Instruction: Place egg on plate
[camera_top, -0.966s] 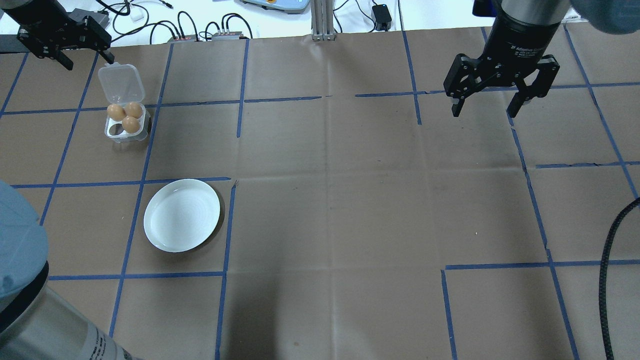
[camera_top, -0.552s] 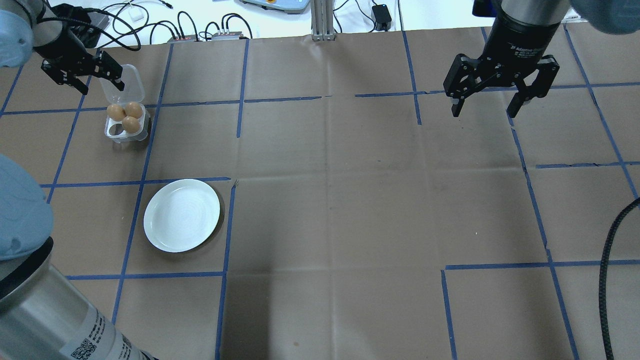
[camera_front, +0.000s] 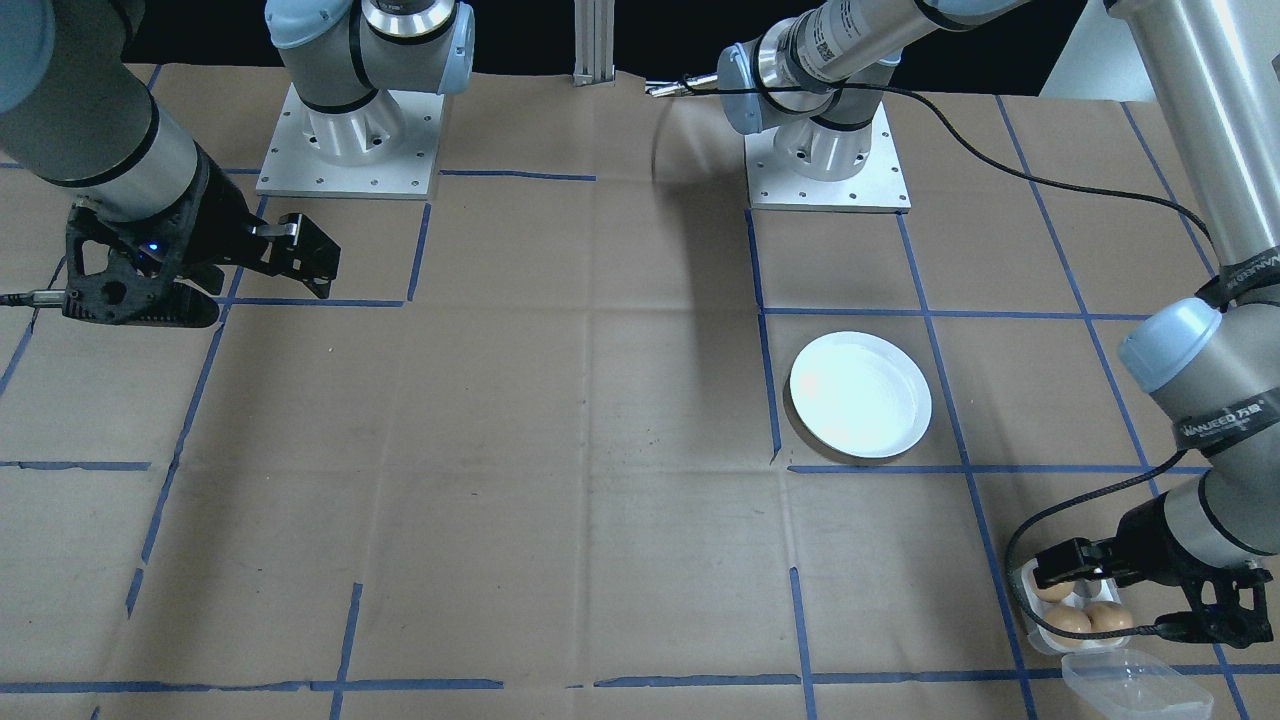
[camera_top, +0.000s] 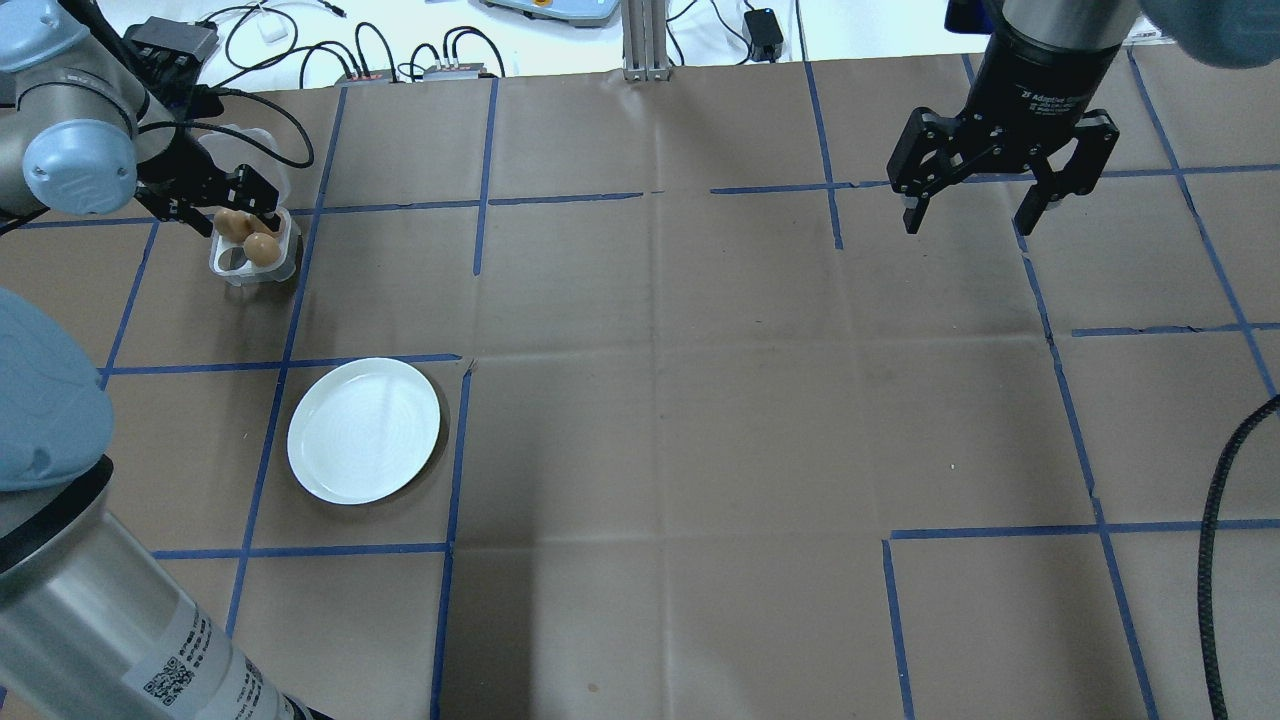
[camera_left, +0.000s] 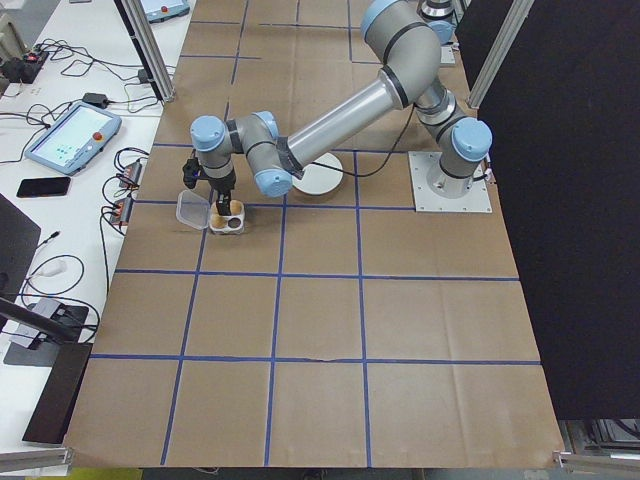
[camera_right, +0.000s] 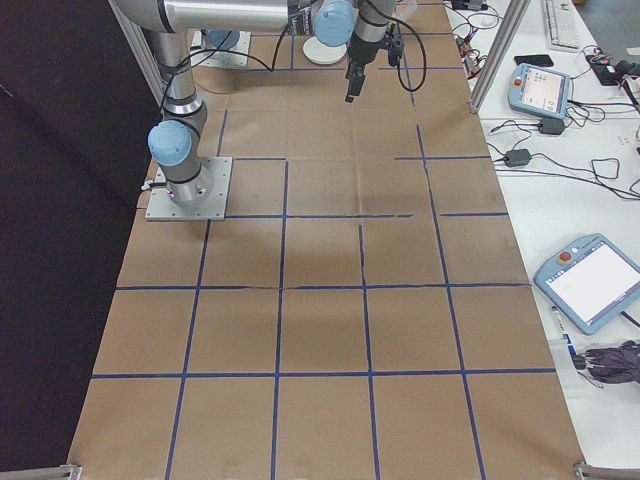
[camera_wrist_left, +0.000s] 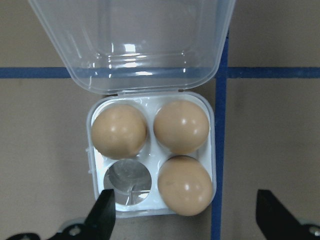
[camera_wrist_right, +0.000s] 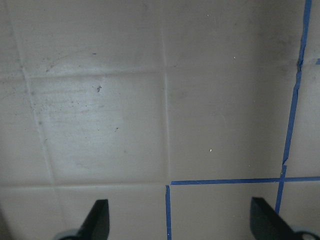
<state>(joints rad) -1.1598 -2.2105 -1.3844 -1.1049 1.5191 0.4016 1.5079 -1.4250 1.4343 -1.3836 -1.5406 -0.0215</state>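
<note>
**Three brown eggs in the tray, none on the plate**

Three brown eggs (camera_wrist_left: 181, 126) fill three cups of the square white four-cup egg tray (camera_wrist_left: 95, 165); the left wrist view shows the fourth cup bare, the clear hinged lid (camera_wrist_left: 131, 42) laid back flat, and two black fingertips (camera_wrist_left: 102, 212) spread wide, one at each side of the tray's near edge. From overhead, the left gripper (camera_top: 218, 200) hides part of the tray. The round white shallow plate (camera_top: 364, 430) lies bare, apart from the tray, inside a square of blue tape lines (camera_top: 452, 455) on the brown paper table cover (camera_top: 660, 400). The right gripper (camera_top: 1005, 175), jaws spread and grasping nothing, hangs far across over open paper. Its body carries white lettering, too small to read; the left arm's sleeve bears a QR code (camera_top: 168, 684).
</note>
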